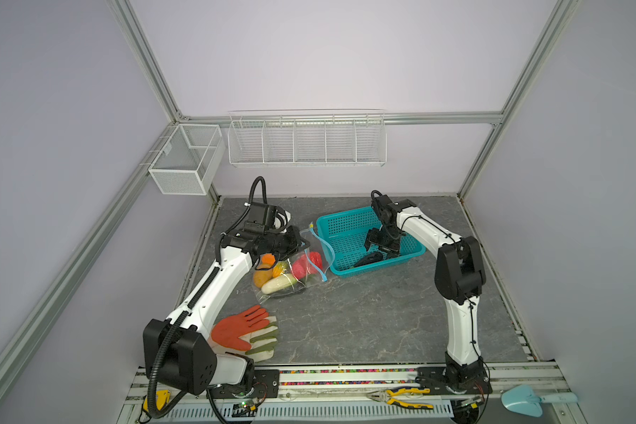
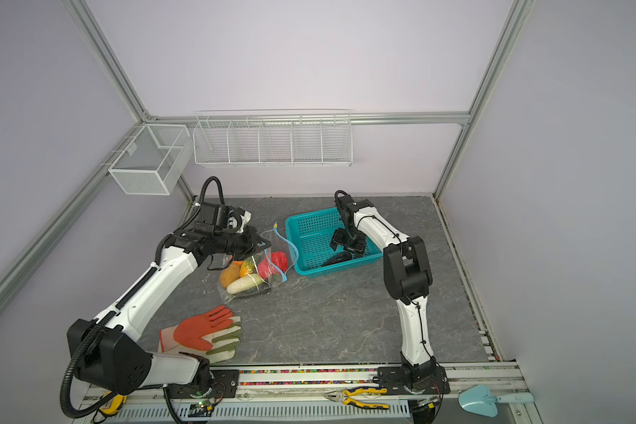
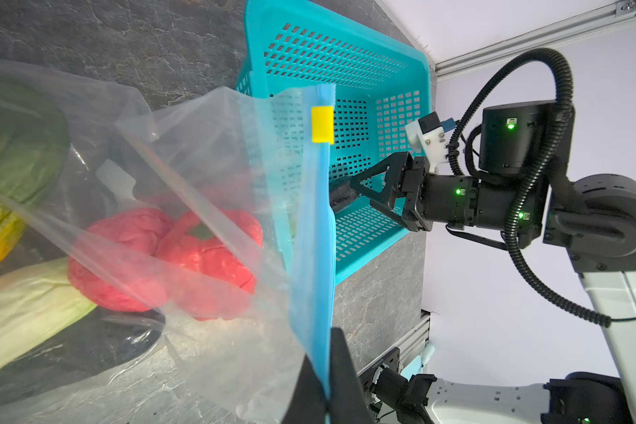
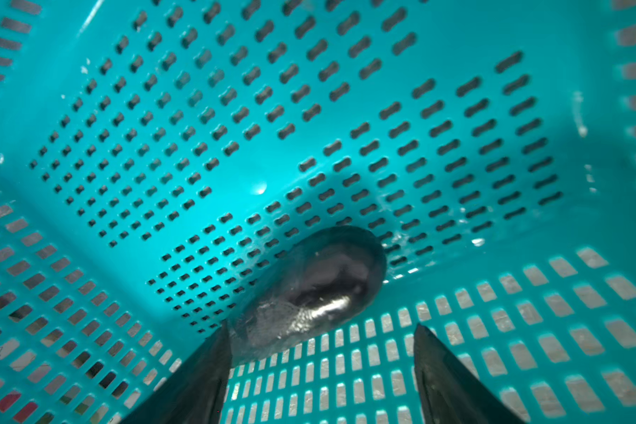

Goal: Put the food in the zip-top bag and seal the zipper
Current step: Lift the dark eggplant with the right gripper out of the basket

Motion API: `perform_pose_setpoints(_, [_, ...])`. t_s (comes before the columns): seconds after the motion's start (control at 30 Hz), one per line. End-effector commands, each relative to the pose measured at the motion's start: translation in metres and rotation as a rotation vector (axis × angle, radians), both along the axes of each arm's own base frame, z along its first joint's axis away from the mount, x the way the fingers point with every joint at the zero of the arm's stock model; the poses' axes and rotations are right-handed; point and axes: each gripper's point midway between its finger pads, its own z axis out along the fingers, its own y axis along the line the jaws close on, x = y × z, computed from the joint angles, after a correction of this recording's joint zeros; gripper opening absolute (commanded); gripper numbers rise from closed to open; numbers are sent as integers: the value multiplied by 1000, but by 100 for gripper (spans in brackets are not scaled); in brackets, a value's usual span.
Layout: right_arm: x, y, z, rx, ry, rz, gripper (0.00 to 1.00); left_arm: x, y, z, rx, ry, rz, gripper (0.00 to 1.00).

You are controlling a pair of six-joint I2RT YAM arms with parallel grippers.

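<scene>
My left claw (image 3: 324,367) is pinched tight on the zipper (image 3: 314,238) of the zip-top bag (image 3: 206,147). My right claw (image 4: 321,325) is spread wide apart right at the eggplant (image 4: 320,282) in the teal basket (image 4: 272,110).

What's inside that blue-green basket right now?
One dark eggplant lies on the basket floor, by a side wall. The right pincer hangs open over it, hiding part of it in both top views.

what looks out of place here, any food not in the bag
One dark eggplant lies alone in the teal basket, while the other food sits inside the zip-top bag. The open right gripper hangs over it; the left gripper is shut on the bag's blue zipper. Nothing looks spilled or damaged.
</scene>
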Motion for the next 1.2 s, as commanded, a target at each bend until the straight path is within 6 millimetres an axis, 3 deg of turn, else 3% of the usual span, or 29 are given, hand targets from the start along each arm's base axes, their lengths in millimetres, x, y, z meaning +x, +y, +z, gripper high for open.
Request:
perform_pose_setpoints(0.0, [-8,14,-15,40,56,-19,79,-1,1,5,0,-19,-8,0])
perform_pose_setpoints(0.47, [0,32,-40,78,87,-48,78,-1,1,3,5,-15,-9,0])
perform_pose_setpoints(1.17, [15,45,-54,150,48,-26,47,-2,3,4,4,-21,-4,0])
